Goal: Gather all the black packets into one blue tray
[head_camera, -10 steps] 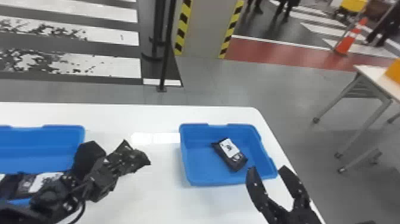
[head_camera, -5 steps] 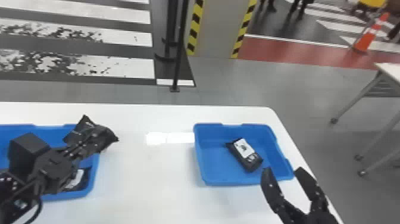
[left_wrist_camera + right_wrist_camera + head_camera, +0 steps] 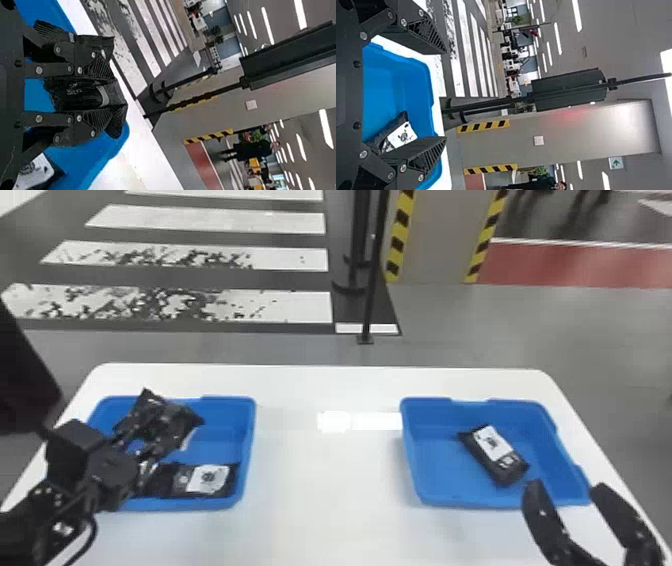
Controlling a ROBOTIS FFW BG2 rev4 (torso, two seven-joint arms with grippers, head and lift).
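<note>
Let it fall well in

Closest to me, the right tool (image 3: pixel 567 486) stands by the near side of the right tray (image 3: pixel 435 470), its fingers spread with nothing between them. I'd leave it there until the other arm's work is done.

Across the white counter (image 3: pixel 325 490), against the near side of the left tray (image 3: pixel 250 430), a black packet (image 3: pixel 207 480) lies flat, label up. That is the one to keep clear of: coming down on top of it would make an untidy heap, and the knuckles could nudge it.

A little beyond, the left tool (image 3: pixel 136 444) is opening, letting go of a second packet (image 3: pixel 167 420) above the left tray, tilted and crumpled. To my eye the job now is to put this one down. The far part of the tray floor looks like the best landing place. I'd keep the packet's loose corner inside the far rim, finish parting the fingers and lift straight up, since soft wrapping may cling.

The third packet (image 3: pixel 495 455) lies aslant in the right tray. If the left tray is the gathering place, that one will need carrying over next.
</note>
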